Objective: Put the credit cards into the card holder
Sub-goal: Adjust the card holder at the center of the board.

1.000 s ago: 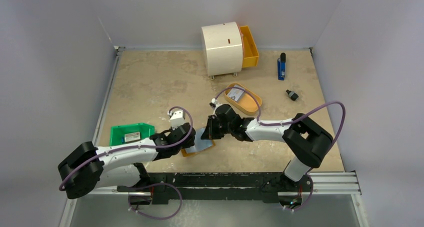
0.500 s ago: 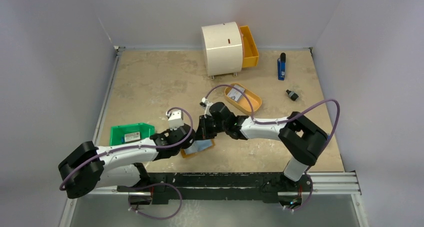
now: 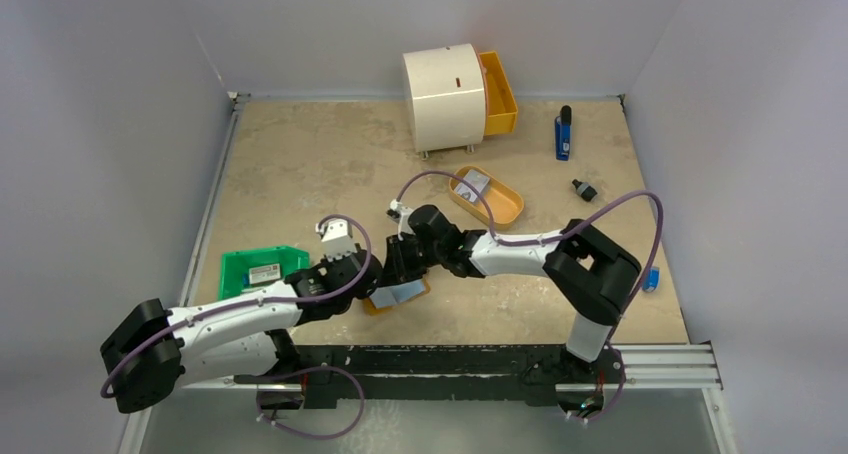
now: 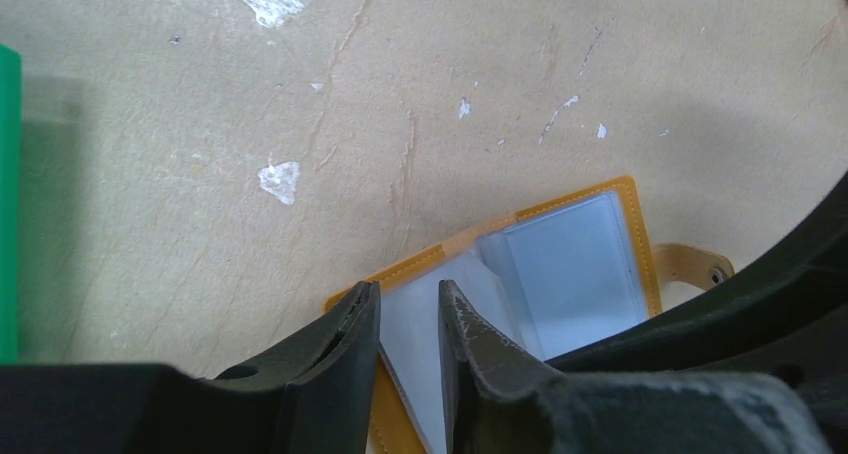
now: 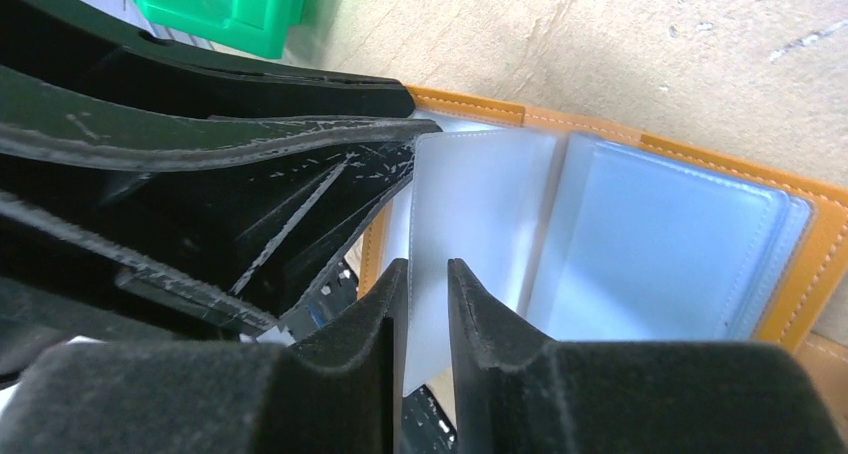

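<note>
The card holder (image 3: 400,296), tan with clear sleeve pages, lies open on the table near the front; it also shows in the left wrist view (image 4: 570,254) and the right wrist view (image 5: 680,244). My right gripper (image 3: 397,262) (image 5: 428,266) is opening around one sleeve page (image 5: 480,204), which stands up from the holder. My left gripper (image 3: 366,277) (image 4: 408,289) is at the holder's left corner, fingers a narrow gap apart with nothing between them. One pale card (image 3: 472,184) lies in the orange oval tray (image 3: 505,210). I see no second card.
A green bin (image 3: 240,270) with a white, red-printed label stands left of the left gripper. A white round drawer unit (image 3: 445,96) with an orange drawer (image 3: 498,92) is at the back. A blue tool (image 3: 563,134), a small black part (image 3: 584,189) and a small blue item (image 3: 652,280) lie on the right.
My right gripper has moved slightly left over the holder, taking the sleeve page with it. My left arm has shifted slightly left. The small blue item is now uncovered.
</note>
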You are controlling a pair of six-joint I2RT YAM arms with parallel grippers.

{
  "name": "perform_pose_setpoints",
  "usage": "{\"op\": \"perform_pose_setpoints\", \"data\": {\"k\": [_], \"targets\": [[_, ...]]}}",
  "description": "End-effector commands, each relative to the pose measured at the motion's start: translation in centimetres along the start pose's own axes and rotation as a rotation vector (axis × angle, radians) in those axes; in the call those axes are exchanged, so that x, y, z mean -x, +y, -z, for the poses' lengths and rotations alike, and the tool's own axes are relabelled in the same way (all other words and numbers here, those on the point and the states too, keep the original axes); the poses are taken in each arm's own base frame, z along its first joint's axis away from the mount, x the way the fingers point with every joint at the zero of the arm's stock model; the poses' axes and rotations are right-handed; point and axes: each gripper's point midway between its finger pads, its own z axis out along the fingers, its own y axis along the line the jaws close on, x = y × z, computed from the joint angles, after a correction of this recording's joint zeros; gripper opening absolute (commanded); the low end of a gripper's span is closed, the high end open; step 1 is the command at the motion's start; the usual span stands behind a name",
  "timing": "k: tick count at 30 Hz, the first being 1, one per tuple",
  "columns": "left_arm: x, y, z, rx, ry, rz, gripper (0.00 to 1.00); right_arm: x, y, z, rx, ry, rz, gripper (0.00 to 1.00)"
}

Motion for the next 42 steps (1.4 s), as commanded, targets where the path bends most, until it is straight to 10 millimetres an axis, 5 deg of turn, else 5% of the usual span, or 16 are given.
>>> {"op": "perform_pose_setpoints", "data": {"k": [1, 11, 24, 34, 42], "targets": [[1.9, -0.3, 0.8, 0.008, -0.054, 0.051, 0.29, 0.5, 2.0, -0.5, 0.052, 0.017, 0.064, 0.25], [3.4, 0.1, 1.9, 0.007, -0.101, 0.119, 0.39, -1.2, 2.7, -1.7, 0.065, 0.082, 0.124, 0.36], [4.2, -0.2, 2.9, -0.037, -0.112, 0.186, 0.41, -2.7, 0.5, -2.6, 0.006, 0.115, 0.111, 0.43], [-0.9, -2.9, 0.4, -0.146, 0.048, 0.176, 0.29, -3.2, -0.5, -1.7, -0.031, 0.085, 0.080, 0.43], [-3.0, -1.5, -1.3, -0.088, 0.071, 0.110, 0.22, -2.3, -2.0, 0.4, -0.134, -0.033, 0.016, 0.42]]}}
